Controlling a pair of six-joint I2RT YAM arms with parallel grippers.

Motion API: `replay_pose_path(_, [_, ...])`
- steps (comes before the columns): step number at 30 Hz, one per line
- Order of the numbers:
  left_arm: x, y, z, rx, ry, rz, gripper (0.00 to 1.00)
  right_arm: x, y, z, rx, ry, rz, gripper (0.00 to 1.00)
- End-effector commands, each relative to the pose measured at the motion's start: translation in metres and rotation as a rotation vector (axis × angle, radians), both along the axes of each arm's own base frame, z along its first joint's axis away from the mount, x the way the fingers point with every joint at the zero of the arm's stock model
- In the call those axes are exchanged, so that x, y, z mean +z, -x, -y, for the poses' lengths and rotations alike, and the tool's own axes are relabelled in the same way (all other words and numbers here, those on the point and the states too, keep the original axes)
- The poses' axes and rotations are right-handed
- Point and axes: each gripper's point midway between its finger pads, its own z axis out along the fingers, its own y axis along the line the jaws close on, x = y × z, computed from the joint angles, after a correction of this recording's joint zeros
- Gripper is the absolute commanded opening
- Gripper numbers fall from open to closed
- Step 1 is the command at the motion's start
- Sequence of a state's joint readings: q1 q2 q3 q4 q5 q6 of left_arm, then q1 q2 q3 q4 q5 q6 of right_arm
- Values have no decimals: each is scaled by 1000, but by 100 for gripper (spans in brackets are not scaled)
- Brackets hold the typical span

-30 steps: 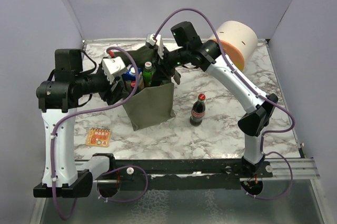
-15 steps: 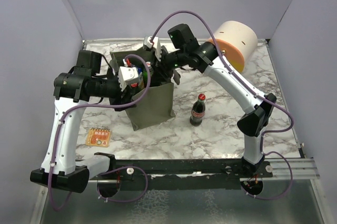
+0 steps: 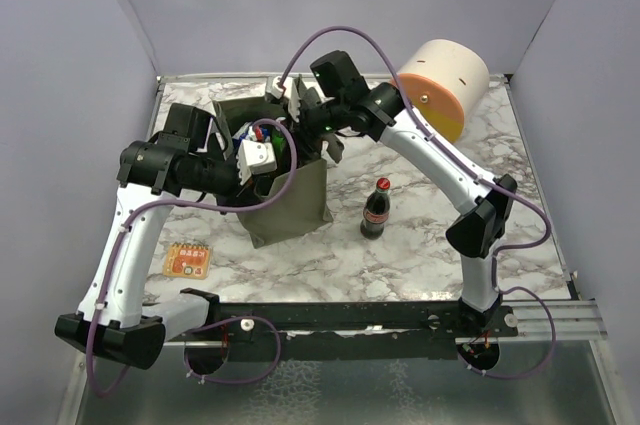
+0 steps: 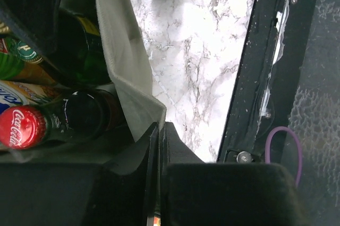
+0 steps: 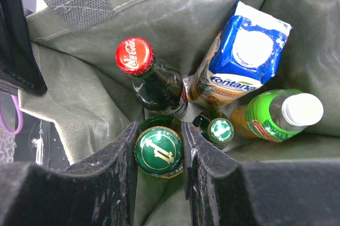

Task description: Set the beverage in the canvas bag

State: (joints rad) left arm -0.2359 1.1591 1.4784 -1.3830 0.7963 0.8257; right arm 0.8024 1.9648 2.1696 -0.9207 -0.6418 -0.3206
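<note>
Change: left pincer [image 4: 158, 130] swung in from left, now clenched on near rim of green bag [image 3: 292, 203] at frame centre-left; likely steadies mouth. Right pincer [image 5: 159, 135] grasping green-capped bottle [image 5: 158, 154] down inside bag among other drinks; release looks next. Cola bottle [image 3: 376, 207] on marble bench [image 3: 430, 245] right of bag, not yet packed. Orange card [image 3: 188, 260] lower left, cream-orange drum [image 3: 445, 80] upper right. Plain grey walls.

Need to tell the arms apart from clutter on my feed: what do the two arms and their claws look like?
Both match: the left arm and right arm have white shells, black joints and a looping purple cable. The left claw and right claw have blocky black fingers.
</note>
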Motion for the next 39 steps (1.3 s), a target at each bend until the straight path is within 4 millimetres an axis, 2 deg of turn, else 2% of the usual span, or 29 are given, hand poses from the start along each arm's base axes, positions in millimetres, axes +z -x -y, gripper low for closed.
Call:
replay_pose_path(1, [-2,15,4,-67,11,13,0,36,21,-23,137,-145,56,1])
replay_pose_path(9, [8,16,12,-105,59,61,0,27,38,-37,224,-161,72,1])
replay_pose_path(16, [16,9,16,-83,95,115,0,10,55,-35,298,-151,40,1])
replay_pose_path(27, [13,4,16,-84,86,124,0,-27,74,-34,345,-110,-51,1])
replay_pose_path(39, [4,-2,11,-88,47,147,0,-47,94,-35,387,-102,-113,1])
